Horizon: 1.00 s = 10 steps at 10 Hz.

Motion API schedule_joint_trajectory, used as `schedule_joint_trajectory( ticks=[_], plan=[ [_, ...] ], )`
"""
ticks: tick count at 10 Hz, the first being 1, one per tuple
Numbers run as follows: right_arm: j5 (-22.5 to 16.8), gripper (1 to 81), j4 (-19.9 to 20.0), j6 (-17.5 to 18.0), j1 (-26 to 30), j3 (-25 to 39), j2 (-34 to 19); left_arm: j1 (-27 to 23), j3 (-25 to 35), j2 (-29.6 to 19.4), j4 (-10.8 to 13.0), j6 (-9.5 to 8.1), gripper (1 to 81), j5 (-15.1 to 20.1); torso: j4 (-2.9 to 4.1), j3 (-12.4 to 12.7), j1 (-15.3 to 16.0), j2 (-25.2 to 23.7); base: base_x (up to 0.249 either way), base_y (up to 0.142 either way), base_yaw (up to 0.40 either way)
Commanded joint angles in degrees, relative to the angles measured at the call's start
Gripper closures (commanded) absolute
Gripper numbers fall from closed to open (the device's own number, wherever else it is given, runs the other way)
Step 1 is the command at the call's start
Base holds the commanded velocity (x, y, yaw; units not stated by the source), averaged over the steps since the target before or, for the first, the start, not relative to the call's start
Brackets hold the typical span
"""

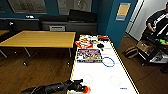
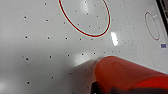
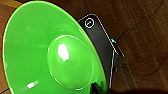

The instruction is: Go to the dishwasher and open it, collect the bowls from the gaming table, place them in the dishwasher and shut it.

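Reaching in from the near left, the left arm (image 1: 57, 87) lies over the near end of the gaming table (image 1: 105, 72), a white-topped bench with a yellow edge. At its tip an orange-red bowl (image 1: 87, 89) shows low over the bench; the left wrist view shows the same orange-red bowl (image 2: 125, 75) large and close above the perforated white top, beside a red ring marking (image 2: 85, 17). The left hand looks closed on that bowl's rim, though its fingers are hard to make out, so I say this as a judgement.

A bright green bowl (image 3: 50, 50) looms close in the right wrist view, above dark wooden floor (image 3: 145, 37) and a black device (image 3: 102, 45) lying on it (a thin cable trails away from it). That bowl seems carried by the right hand, but whether the hand is clamped or slack I cannot tell.

Risks, as I judge them: an edge grip on smooth plastic can slip if the arm swings fast, and the green bowl would fall to the floor beside the device. Farther along the bench sit game boxes (image 1: 88, 55) and a blue ring (image 1: 108, 61), well apart from the arm. A person (image 1: 157, 22) stands at the far right, beside a cart.
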Motion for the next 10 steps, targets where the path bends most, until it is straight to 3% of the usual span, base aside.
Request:
schedule_joint_trajectory(
  ticks=[1, 6, 10],
  plan=[
    [-3.2, 81.1, -0.8, 0.0, 2.2, 0.3, -2.1, -6.6, 2.8, 0.3, 3.9, 0.41, 81.1, 1.7, 0.00, 0.0, 0.0, 0.0, 0.000, 0.000, 0.000],
    [-3.7, 81.1, -0.9, -0.1, 2.0, 0.5, -1.9, -11.5, 18.5, -8.3, 3.5, -0.20, 81.1, 1.4, 0.00, 0.0, 0.0, 0.0, 0.000, 0.000, 0.000],
    [-3.5, 81.1, -1.0, -0.5, 1.9, 1.8, -2.1, -8.5, 34.0, -22.1, 4.2, 0.32, 81.1, 0.2, 0.00, 0.0, 0.0, 0.0, 0.000, 0.000, 0.000]
  ],
)
